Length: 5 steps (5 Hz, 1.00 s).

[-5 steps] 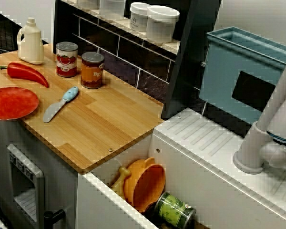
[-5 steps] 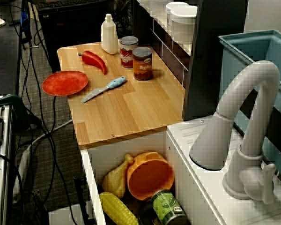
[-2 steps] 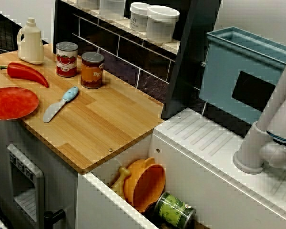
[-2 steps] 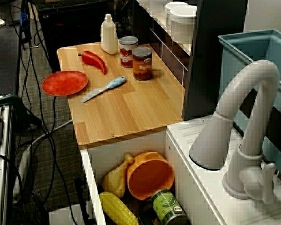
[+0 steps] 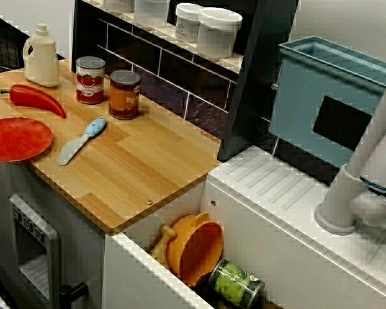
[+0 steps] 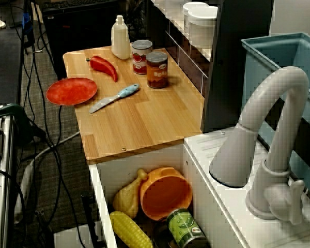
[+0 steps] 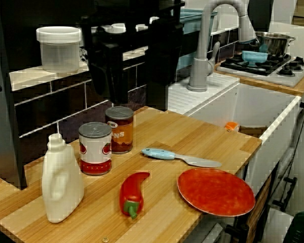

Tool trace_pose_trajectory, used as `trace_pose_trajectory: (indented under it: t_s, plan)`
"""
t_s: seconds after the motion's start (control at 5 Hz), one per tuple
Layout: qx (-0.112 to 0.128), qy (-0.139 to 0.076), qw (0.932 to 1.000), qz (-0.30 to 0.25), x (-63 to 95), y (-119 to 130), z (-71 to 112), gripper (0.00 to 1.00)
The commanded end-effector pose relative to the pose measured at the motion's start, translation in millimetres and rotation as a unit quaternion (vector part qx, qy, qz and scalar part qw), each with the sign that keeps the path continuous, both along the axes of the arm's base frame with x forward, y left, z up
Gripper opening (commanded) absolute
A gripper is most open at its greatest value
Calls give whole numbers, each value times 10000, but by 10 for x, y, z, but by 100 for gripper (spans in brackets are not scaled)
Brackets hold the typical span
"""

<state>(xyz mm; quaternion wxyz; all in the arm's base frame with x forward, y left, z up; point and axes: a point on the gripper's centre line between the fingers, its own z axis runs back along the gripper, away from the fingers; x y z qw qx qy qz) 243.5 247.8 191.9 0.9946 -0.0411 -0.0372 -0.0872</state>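
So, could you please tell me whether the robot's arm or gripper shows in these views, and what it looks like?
The black gripper shows, blurred, at the top of the low side view, so exact shape, cables and markings cannot be told. The curved pale form in the view over the sink is the tap, not an arm.

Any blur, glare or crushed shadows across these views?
High view: tap looms large and soft, counter edge jagged. Closer counter view: even light, no strong glare on the orange can. Low side view: black shelf post crushed dark.
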Motion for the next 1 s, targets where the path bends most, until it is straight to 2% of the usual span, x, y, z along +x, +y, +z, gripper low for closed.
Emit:
trace_pose_trajectory:
  t_s: [0.0, 0.2, 0.4, 0.6, 0.8]
  plan:
    - [371, -575, 9965, 489, 306, -192, 80, 100]
    - [689, -873, 9938, -101, 471, -280, 49, 100]
    - [675, -1073, 9919, -97, 631, -253, 75, 100]
    - [829, -1270, 9884, 20, 717, -207, 95, 100]
    - [998, -1331, 9860, 112, 735, -99, 114, 100]
